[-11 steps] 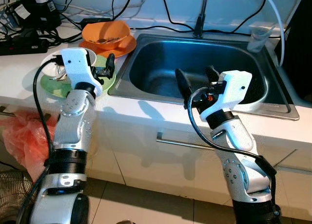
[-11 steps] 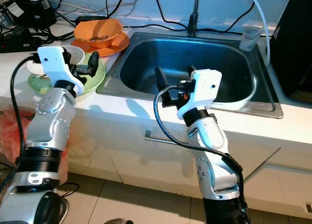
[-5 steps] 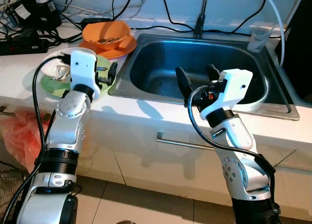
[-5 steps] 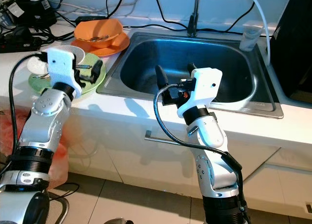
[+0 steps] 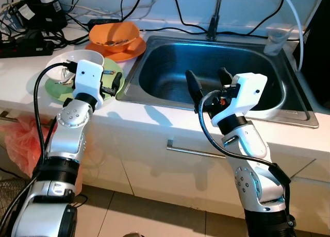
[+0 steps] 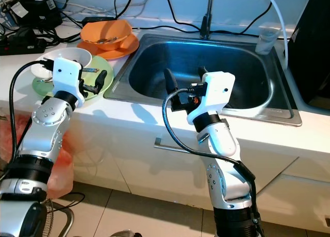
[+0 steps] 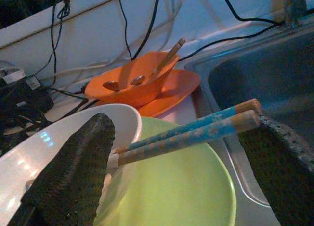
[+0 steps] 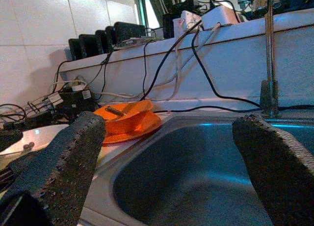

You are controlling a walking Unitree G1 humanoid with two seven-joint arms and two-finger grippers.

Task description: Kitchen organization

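Observation:
My left gripper (image 5: pixel 111 84) hovers open over the near edge of a green plate (image 6: pixel 101 72) on the white counter. A pair of blue-and-wood chopsticks (image 7: pixel 196 130) leans out of a white bowl (image 5: pixel 77 59) across that plate, and lies between my spread fingers (image 7: pixel 73 162) in the left wrist view. I cannot tell if they touch. An orange bowl (image 5: pixel 114 32) with utensils sits on an orange plate (image 5: pixel 129 49) behind. My right gripper (image 5: pixel 206 76) stands open and empty over the front edge of the steel sink (image 5: pixel 170 105).
A faucet (image 5: pixel 212 26) rises behind the sink, and a clear plastic cup (image 5: pixel 275 38) stands at its back right corner. Power strips and cables (image 5: pixel 26 41) crowd the back left of the counter. A red plastic bag (image 5: pixel 20 144) hangs below, left of the cabinet handle (image 5: pixel 191 149).
My left gripper has drawn back and down toward the counter's front edge, uncovering more of the white bowl. The right arm has stayed put.

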